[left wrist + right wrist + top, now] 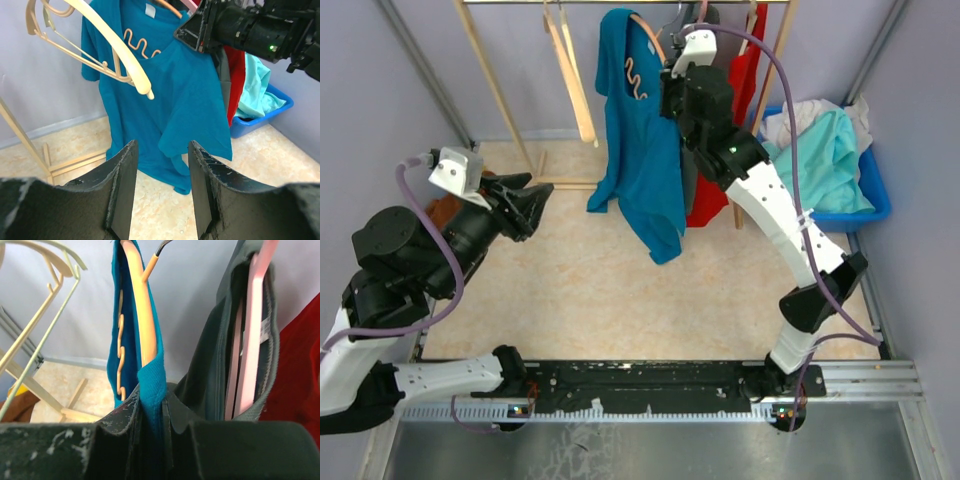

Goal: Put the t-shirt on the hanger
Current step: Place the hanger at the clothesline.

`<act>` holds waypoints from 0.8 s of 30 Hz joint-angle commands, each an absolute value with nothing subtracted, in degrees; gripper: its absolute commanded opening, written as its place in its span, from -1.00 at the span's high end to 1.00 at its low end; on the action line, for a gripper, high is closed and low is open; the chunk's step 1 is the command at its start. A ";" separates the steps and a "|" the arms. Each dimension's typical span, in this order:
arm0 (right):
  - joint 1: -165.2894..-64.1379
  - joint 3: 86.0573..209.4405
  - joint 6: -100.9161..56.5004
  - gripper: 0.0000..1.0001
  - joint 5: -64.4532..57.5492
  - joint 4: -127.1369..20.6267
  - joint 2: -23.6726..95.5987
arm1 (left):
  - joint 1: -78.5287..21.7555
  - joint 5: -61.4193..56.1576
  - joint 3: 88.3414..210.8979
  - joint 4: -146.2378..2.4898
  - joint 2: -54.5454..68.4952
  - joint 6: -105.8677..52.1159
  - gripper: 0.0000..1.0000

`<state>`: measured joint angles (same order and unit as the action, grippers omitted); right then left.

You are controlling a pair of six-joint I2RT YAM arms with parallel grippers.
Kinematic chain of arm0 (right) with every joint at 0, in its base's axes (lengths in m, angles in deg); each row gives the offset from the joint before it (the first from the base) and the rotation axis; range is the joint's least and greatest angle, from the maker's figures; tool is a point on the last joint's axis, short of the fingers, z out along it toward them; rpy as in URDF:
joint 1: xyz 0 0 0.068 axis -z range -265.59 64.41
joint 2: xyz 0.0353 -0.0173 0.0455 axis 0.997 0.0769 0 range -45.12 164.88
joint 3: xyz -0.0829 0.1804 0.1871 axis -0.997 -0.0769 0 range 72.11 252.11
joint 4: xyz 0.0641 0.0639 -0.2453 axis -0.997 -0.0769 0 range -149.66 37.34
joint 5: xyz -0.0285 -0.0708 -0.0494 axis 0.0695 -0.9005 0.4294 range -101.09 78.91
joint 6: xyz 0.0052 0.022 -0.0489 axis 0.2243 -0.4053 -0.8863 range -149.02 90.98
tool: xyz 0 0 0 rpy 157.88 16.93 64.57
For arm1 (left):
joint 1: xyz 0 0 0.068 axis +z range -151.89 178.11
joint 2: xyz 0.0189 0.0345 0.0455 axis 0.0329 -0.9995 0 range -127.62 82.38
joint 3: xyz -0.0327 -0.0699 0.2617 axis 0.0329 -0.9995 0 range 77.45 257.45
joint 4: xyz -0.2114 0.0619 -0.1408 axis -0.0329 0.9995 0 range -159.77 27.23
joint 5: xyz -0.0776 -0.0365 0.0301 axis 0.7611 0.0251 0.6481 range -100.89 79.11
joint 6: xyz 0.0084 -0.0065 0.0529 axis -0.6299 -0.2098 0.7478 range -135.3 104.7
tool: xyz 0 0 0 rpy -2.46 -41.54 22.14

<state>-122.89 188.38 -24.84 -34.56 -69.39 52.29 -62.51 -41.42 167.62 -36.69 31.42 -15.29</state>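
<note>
The deep teal-blue t-shirt [642, 150] hangs on the rack, draped over the thin orange hanger [633, 78], whose wavy bar shows through the neck. In the right wrist view the hanger [142, 315] sits inside the shirt and the shirt's ribbed collar edge [151, 382] is pinched between the jaws. My right gripper [159, 407] is shut on that collar, high at the shirt's right shoulder [672, 85]. My left gripper [162, 190] is open and empty, held at the left [535, 195], facing the shirt [180, 100] from a distance.
A dark grey shirt on a pink hanger [250, 340] and a red garment [745, 60] hang right of the t-shirt. Cream hangers [100, 45] hang to its left. A blue bin [875, 195] with pale aqua clothes stands at the right. Wooden rack legs [500, 95] stand behind.
</note>
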 commanded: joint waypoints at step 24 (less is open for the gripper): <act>-122.38 193.29 -23.15 -0.08 -32.21 -73.53 47.65 | -62.36 -41.04 166.86 -35.86 30.00 -15.72 -0.02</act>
<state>-122.80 190.33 -22.48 -32.46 -72.04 53.95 -62.51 -41.70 167.38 -36.23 30.96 -15.11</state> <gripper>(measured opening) 0.528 0.510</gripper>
